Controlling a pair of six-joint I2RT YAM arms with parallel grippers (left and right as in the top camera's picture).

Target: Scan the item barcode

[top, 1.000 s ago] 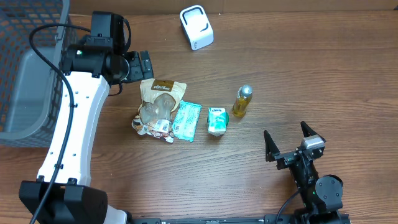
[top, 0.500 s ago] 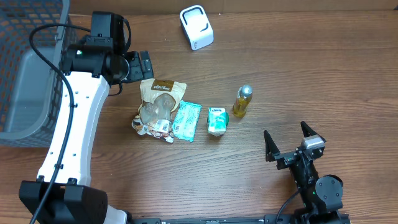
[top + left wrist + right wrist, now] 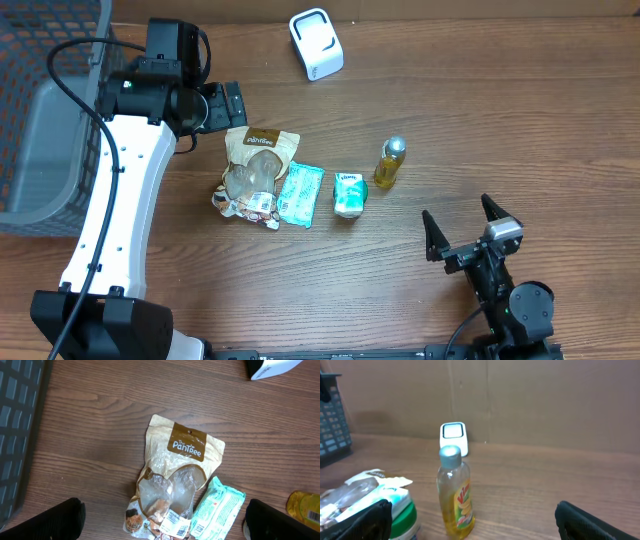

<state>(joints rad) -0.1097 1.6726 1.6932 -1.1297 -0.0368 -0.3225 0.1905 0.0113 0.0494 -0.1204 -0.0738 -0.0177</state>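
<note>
scanner [image 3: 272, 366] cropped at top, bottle [image 3: 305, 508] half visible

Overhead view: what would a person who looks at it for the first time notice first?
First comes the small cluster of groceries mid-table: a brown snack pouch, a teal packet, a green-and-white container and a yellow bottle. Next is the big white left arm, running up the left side beside the grey basket. A white scanner sits alone at the far edge.
</note>
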